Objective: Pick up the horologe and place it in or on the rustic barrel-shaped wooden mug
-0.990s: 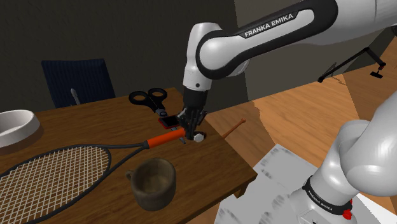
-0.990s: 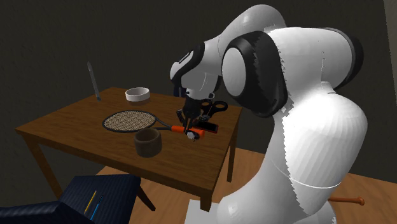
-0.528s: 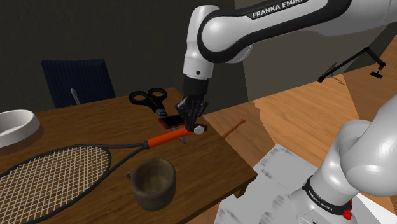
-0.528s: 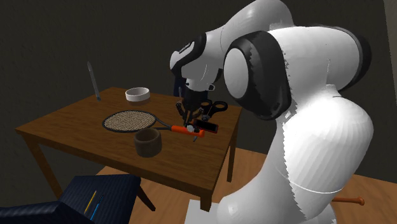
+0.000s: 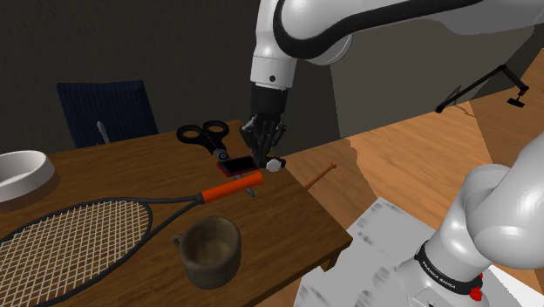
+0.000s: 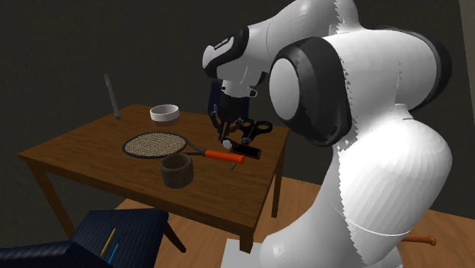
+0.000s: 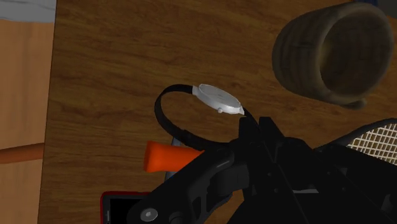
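The horologe is a wristwatch [image 7: 218, 98] with a pale round face and a black strap. My gripper [image 5: 267, 155] is shut on its strap and holds it above the table's near corner, over the racket's orange handle [image 5: 231, 186]. The watch's face [image 5: 275, 164] hangs just below the fingertips, and the gripper [image 6: 224, 135] holds it clear of the tabletop. The brown barrel-shaped mug [image 5: 209, 250] stands upright and empty near the table's front edge, toward the shoulder view's lower left of the gripper. The mug [image 7: 334, 51] is apart from the watch.
A racket [image 5: 74, 234] lies across the wooden table [image 5: 288, 222]. Black scissors [image 5: 202, 133] and a small red device [image 5: 234, 165] lie behind the gripper. A white bowl [image 5: 22, 173] sits far left, a dark chair [image 5: 105, 109] behind. A wooden stick [image 5: 318, 174] lies beyond the table's edge.
The gripper has risen from the tabletop beside the racket handle, carrying the watch up with it. Nothing else on the table has moved.
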Motion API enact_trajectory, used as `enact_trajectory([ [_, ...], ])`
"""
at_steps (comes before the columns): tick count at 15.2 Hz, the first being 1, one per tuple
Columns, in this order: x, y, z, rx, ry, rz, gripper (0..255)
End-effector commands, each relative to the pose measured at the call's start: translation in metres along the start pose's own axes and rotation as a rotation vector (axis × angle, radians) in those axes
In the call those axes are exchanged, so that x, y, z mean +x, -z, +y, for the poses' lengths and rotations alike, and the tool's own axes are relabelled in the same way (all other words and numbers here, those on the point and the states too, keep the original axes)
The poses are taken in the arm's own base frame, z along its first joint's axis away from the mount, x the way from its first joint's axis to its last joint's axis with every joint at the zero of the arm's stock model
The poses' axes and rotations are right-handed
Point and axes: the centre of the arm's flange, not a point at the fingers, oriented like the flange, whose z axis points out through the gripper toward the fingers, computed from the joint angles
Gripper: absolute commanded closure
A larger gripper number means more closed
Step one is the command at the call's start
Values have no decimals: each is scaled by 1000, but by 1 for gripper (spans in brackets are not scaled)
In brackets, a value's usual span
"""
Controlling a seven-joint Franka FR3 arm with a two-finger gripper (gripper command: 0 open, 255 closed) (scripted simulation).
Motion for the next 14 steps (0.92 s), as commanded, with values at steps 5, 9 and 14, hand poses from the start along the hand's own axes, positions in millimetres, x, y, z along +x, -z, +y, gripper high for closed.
enact_trajectory([
  [5, -8, 0, -54, 0, 0, 0, 255],
  [9, -14, -9, -105, 0, 0, 0, 255],
  [14, -22, -22, -170, 0, 0, 0, 255],
])
